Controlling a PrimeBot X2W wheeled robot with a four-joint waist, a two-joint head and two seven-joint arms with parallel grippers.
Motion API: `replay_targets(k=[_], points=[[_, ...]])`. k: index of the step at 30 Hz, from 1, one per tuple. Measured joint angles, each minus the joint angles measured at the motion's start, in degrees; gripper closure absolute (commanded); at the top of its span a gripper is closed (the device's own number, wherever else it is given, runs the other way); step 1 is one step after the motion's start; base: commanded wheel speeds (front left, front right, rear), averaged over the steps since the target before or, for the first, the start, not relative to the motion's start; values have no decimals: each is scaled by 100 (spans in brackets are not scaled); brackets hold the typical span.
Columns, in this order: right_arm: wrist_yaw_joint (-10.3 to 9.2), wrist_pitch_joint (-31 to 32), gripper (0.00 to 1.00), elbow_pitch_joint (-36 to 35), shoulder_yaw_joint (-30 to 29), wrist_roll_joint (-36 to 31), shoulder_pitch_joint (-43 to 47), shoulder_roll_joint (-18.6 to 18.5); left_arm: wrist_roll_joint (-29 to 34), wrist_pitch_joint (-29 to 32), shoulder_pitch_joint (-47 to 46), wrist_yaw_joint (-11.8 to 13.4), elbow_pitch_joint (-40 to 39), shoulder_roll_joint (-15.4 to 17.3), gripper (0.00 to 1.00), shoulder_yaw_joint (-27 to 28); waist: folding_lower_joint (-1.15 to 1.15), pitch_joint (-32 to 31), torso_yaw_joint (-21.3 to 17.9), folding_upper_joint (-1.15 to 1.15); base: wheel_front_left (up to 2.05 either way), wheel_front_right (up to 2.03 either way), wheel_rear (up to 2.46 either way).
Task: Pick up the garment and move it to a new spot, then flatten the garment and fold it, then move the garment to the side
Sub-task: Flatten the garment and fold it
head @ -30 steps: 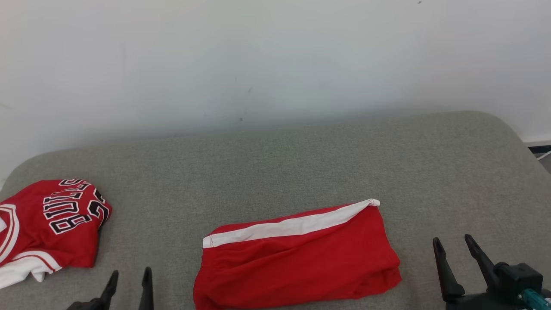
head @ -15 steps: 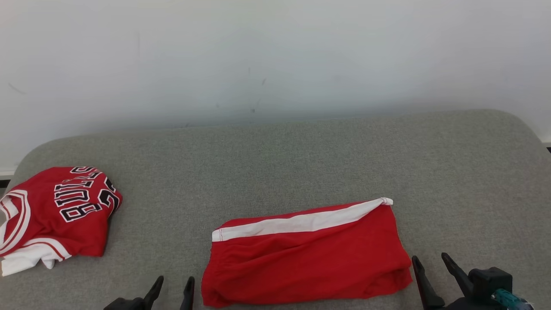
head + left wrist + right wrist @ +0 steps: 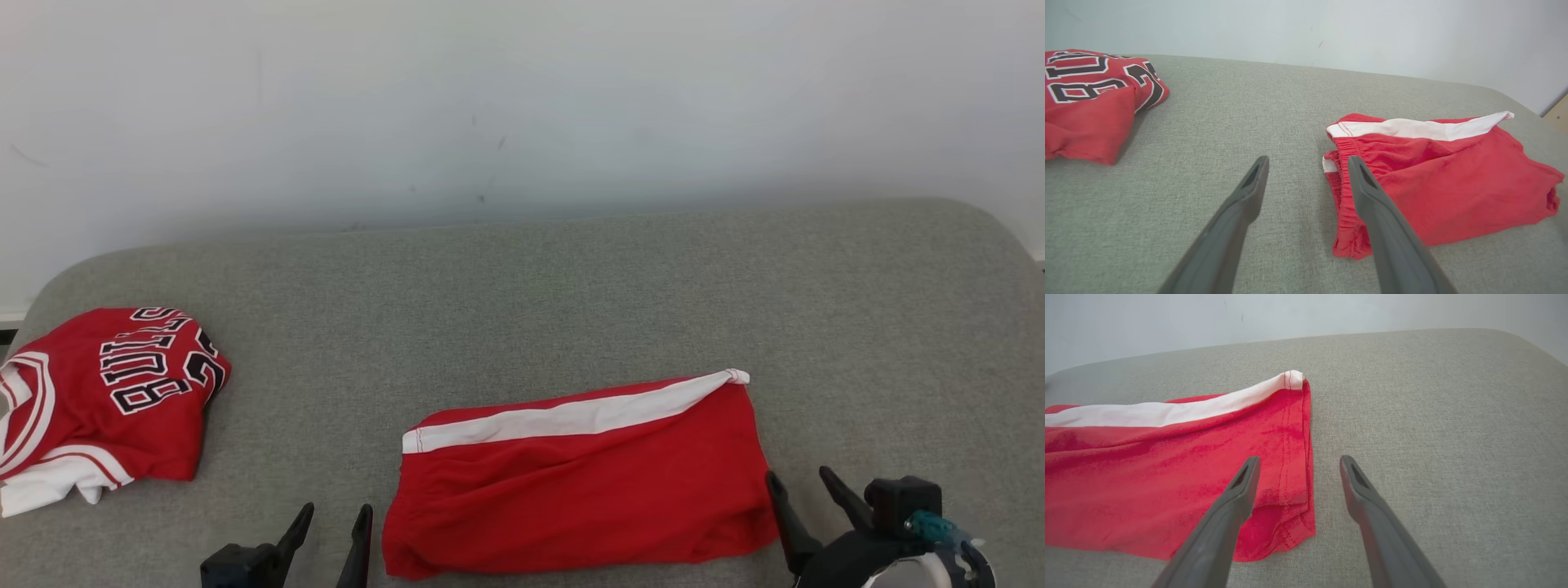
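Closing in within the last second, the left gripper and right gripper, both spread and empty, now flank the shorts, lying folded by the cushion's front edge, which suggests the move aside comes next.

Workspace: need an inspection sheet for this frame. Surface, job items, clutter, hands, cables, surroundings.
Surface: grey padded surface, fabric-covered, rounded corners.
Job's things: red shorts with a white stripe, lying folded flat near the front edge, between the two hands.
Clutter: red jersey with black-and-white lettering, bunched at the surface's left end, apart from the shorts.
Hands: left hand open, empty, by the shorts' waistband end; right hand open, empty, by the hem end. Contact with the cloth cannot be told.
Cables: a teal cable plug at the right gripper.
Surroundings: plain pale wall with a few small marks, behind the surface.
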Motion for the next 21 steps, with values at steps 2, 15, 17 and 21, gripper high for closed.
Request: replay_targets(k=[2,15,17,21], points=[[18,7,0,129,-41,15,-122,-2,12,-4,-11,34,-18,10,0,15,0,1,30,0,0,0,0],[290,736,0,1467,-14,202,-993,-55,229,-164,-96,167,-430,-5,0,29,0,5,527,0,0,0,0],[325,866,0,1628,-15,248,-1068,-55,234,-179,-94,183,-474,-3,0,34,0,-3,607,0,0,0,0],[447,1429,0,2212,54,390,-1401,47,233,-202,-42,216,-563,35,0,112,0,-69,828,0,0,0,0]])
